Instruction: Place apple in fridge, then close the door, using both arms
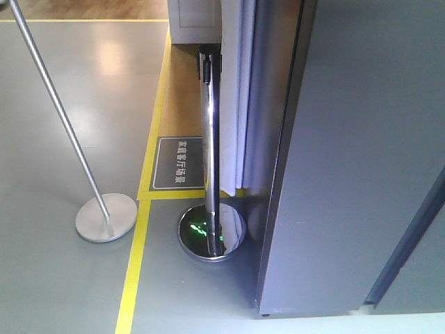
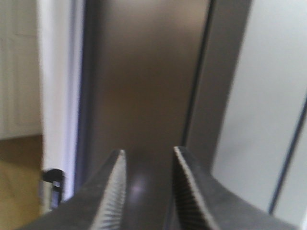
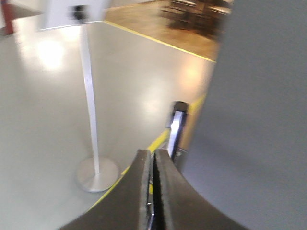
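The apple is out of view in every frame. The fridge [image 1: 348,174] fills the right of the front view as a tall dark grey block; none of its white inside shows, and I cannot tell the door apart from the body. My left gripper [image 2: 148,149] is open with nothing between its ribbed fingers [image 2: 115,191]. It points at a dark upright panel [image 2: 144,72] beside a lighter grey face [image 2: 268,96]. My right gripper [image 3: 153,152] is shut on nothing, just left of the grey fridge wall [image 3: 259,120].
A chrome stanchion post [image 1: 210,139] on a round base [image 1: 212,233] stands close to the fridge's left side. A second, tilted pole has a flat disc base [image 1: 106,217]. Yellow floor tape [image 1: 135,264] and a dark floor sign [image 1: 179,162] lie left. A white curtain [image 1: 240,104] hangs behind.
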You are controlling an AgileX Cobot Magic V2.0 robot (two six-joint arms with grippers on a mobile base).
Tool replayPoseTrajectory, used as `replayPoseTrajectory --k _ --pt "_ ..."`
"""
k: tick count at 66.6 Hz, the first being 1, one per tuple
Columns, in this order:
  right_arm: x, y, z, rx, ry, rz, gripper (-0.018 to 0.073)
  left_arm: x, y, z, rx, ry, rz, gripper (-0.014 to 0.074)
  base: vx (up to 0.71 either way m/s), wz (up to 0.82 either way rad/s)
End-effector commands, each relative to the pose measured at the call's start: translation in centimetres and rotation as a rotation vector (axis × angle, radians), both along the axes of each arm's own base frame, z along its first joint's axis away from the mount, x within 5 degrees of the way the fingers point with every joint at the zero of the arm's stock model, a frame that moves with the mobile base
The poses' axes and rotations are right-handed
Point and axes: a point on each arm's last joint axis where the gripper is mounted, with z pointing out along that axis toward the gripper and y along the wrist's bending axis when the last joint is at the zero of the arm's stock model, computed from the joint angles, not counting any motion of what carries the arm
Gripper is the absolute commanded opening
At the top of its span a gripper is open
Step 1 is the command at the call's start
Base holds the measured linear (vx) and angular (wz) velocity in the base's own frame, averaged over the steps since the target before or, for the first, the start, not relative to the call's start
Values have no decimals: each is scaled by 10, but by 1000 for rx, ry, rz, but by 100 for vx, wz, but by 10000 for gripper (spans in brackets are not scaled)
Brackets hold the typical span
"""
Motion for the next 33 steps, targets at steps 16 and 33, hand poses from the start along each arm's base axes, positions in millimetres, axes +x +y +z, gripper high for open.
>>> replayPoseTrajectory --k 16,33 --pt "-72 23 10 8 -67 110 -4 -65 19 -6 38 -25 30 -9 0 0" --pt "-112 27 -69 26 -38 15 -4 -136 28 -51 60 -9 51 -8 0 0"
